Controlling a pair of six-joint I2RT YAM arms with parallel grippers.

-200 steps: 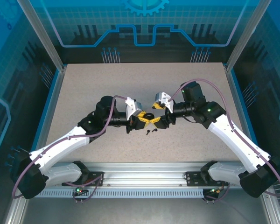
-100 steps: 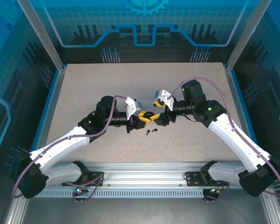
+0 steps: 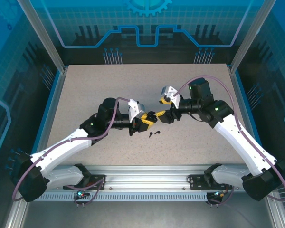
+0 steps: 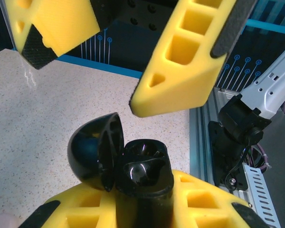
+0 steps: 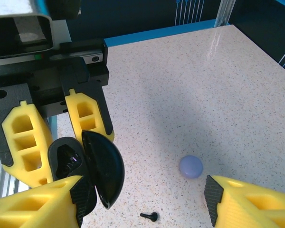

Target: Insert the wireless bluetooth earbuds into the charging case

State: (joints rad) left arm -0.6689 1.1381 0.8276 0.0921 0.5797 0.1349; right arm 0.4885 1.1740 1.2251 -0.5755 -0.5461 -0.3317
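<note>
Your left gripper (image 3: pixel 149 119) tight on the open black case (image 4: pixel 133 166), your right gripper (image 5: pixel 146 192) spread wide near it.

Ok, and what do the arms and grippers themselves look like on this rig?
The left arm and right arm: white shells, black joints, a purple cable looping along each. The left gripper and right gripper: black bodies, chunky yellow fingers with hollow cells and black pads at the tips.
</note>
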